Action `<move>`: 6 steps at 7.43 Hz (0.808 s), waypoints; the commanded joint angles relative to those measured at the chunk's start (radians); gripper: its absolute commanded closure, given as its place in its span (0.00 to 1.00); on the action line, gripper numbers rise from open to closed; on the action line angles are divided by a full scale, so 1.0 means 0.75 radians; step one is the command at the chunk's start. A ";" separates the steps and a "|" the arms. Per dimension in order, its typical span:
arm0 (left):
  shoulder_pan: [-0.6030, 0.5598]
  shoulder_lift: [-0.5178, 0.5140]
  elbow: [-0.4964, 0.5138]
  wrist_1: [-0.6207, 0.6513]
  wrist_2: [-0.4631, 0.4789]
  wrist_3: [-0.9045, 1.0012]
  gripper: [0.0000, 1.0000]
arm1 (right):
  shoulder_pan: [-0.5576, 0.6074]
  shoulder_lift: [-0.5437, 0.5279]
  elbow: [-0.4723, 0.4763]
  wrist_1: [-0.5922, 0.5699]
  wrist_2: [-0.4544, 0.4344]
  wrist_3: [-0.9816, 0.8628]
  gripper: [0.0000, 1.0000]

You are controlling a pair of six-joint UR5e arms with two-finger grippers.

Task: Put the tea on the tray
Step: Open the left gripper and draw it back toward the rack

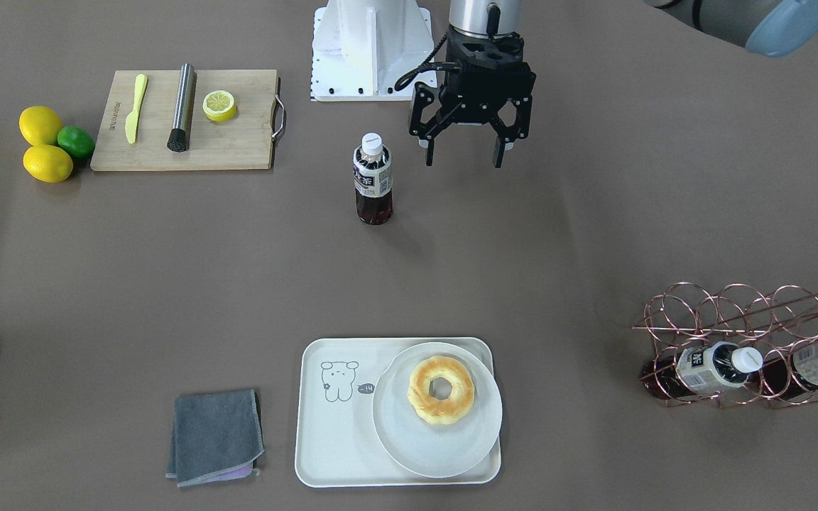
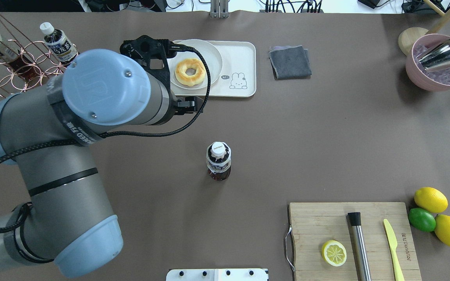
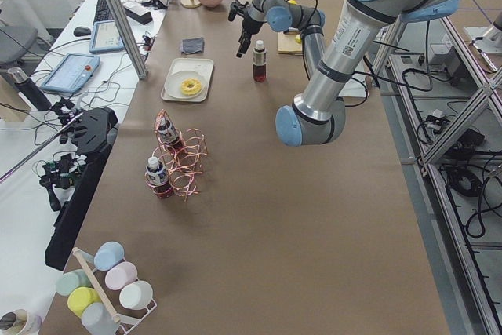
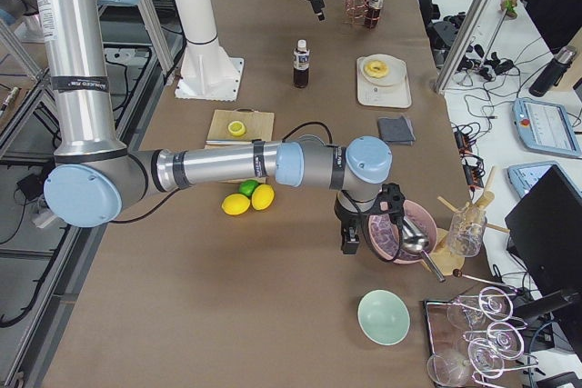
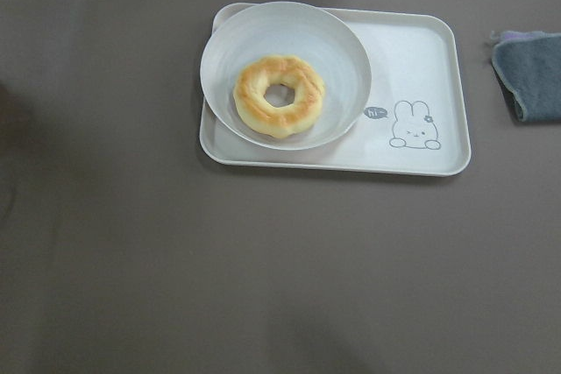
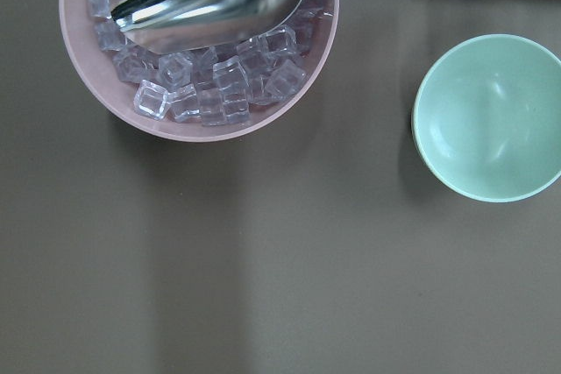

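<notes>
One tea bottle point(image 1: 373, 181) stands upright in the middle of the table, and it also shows in the overhead view point(image 2: 218, 160). My left gripper point(image 1: 463, 160) is open and empty. It hovers beside the bottle, apart from it. The cream tray point(image 1: 338, 440) with the drawn bunny lies across the table and carries a round white plate point(image 1: 409, 440) with a doughnut point(image 1: 442, 389). The left wrist view looks down on the tray point(image 5: 412, 50). My right gripper point(image 4: 350, 238) shows only in the exterior right view, over a pink bowl. It is open.
Two more tea bottles point(image 1: 714, 365) lie in a copper wire rack point(image 1: 735, 312). A wooden cutting board point(image 2: 326, 222) holds a lemon half, a metal muddler and a yellow knife, with lemons and a lime point(image 2: 422, 219) beside it. A grey cloth point(image 1: 216, 436) lies by the tray. A pink ice bowl point(image 6: 88, 59) and a green bowl point(image 6: 491, 120) stand under the right wrist.
</notes>
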 commanded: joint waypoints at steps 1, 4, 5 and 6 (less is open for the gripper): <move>-0.059 0.147 0.029 -0.167 0.002 0.108 0.02 | -0.002 0.018 0.006 0.000 0.002 0.003 0.00; -0.132 0.286 0.007 -0.169 -0.152 0.206 0.02 | -0.045 0.107 0.032 -0.008 0.004 0.093 0.00; -0.196 0.388 -0.025 -0.171 -0.262 0.255 0.02 | -0.126 0.118 0.099 -0.012 0.004 0.154 0.00; -0.237 0.486 -0.074 -0.171 -0.272 0.377 0.02 | -0.216 0.140 0.185 -0.010 -0.002 0.316 0.00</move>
